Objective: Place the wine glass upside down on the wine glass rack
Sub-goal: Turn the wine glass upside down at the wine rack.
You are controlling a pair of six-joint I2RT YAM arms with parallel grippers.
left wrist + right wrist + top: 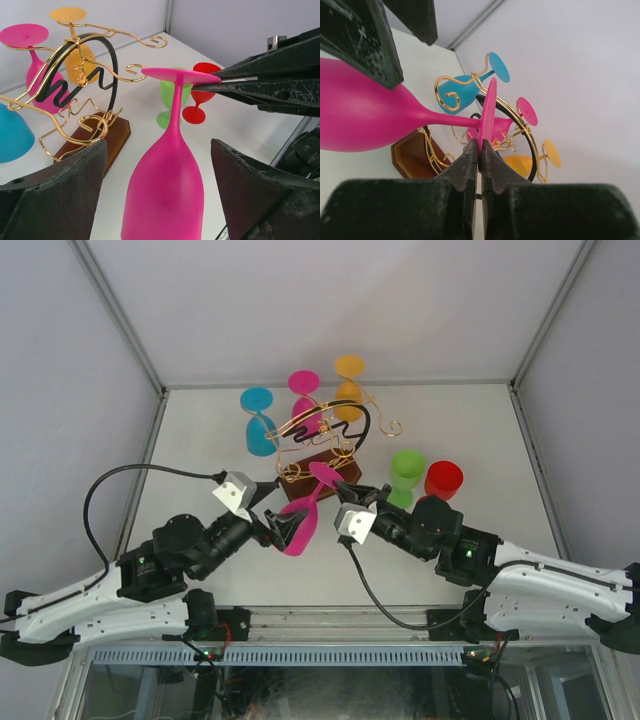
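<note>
Wine glass: the magenta wine glass [165, 195] hung foot-up and tilted above the table [480, 440], just in front of the wine glass rack [114, 75] and not yet on it.
Right end effector: my right end effector [480, 150] was pinched on the thin edge of the glass's foot, its only hold.
Left end effector: my left end effector [157, 145] stood wide on either side of the bowl, with a gap showing on both sides.
Slip risk: with the bowl's weight hanging from an edge pinch, I judged the glass could swivel or slide out of the right jaws.
Snag risk: the foot had to thread between gold scroll arms, and a skewed approach could catch a curl and lever the glass loose.
Neighbour risk: cyan [260, 430], magenta [303, 383] and orange [349, 366] glasses already hung there, and a wide swing could knock them.
Elbow risk: the green [406, 468] and red [443, 478] glasses stood close beside my right arm.
Writing: no brand, label or lettering was legible.
</note>
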